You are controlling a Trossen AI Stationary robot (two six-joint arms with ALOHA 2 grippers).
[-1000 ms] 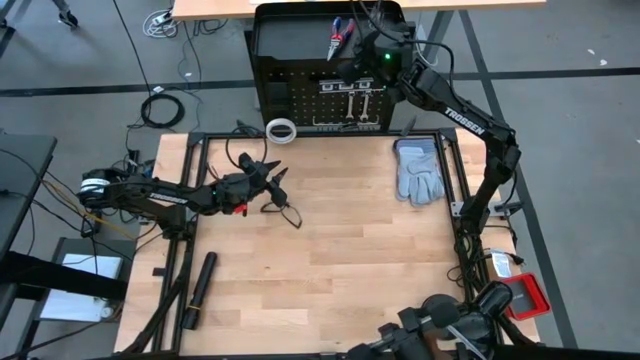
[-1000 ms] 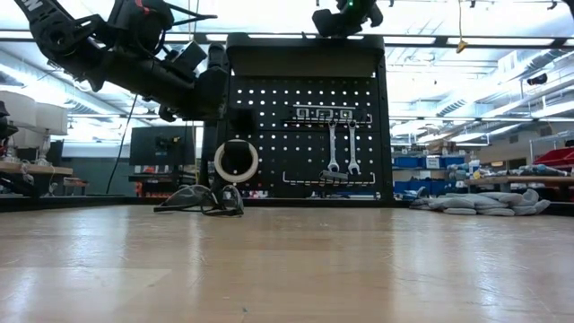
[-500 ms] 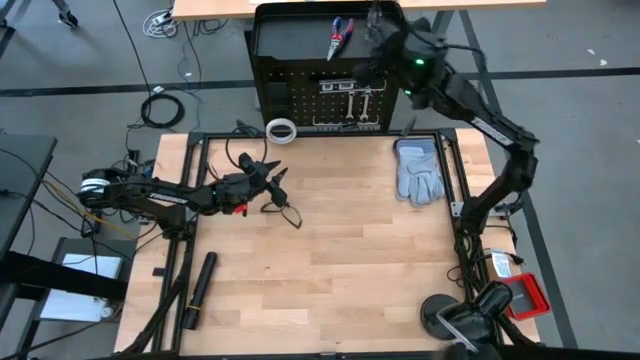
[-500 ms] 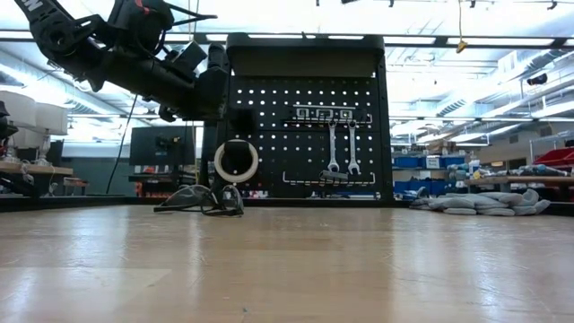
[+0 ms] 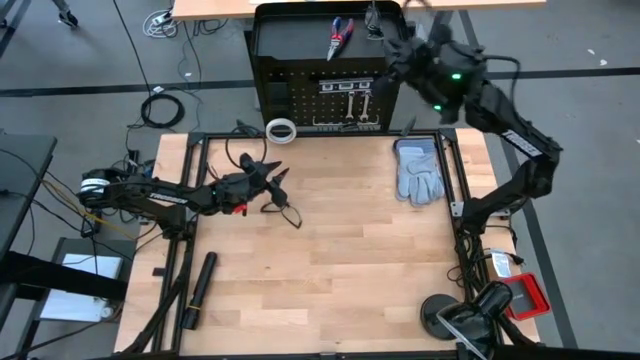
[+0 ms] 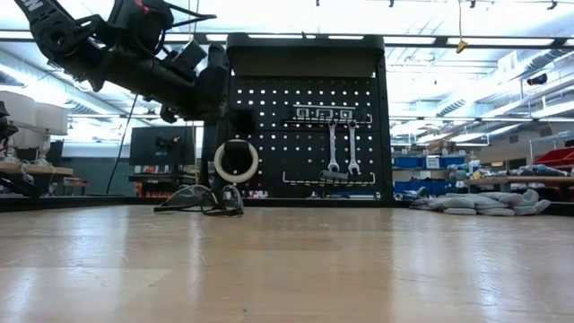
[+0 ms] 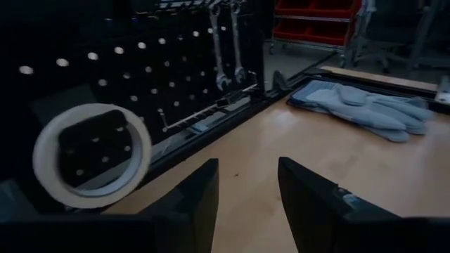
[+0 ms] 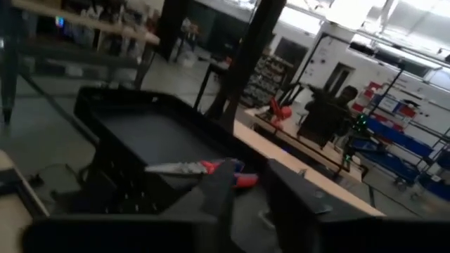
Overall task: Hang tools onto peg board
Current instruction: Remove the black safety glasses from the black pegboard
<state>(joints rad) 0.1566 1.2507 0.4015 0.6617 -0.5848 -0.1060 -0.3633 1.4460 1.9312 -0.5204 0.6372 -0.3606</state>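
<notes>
High view: red-and-blue-handled pliers (image 5: pixel 338 36) atop black peg board (image 5: pixel 300 100).

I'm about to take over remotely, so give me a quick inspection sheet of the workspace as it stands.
Surface: wooden table.
Job's things: pliers lie on the peg board top shelf; wrenches and tape ring hang on it; glasses on the table.
Clutter: grey gloves, black cylinder.
Grippers: left gripper above the glasses, jaws open, empty; right gripper above the shelf, jaws apart, empty.
Cables: coil on floor.
Surroundings: workshop shelving.
</notes>
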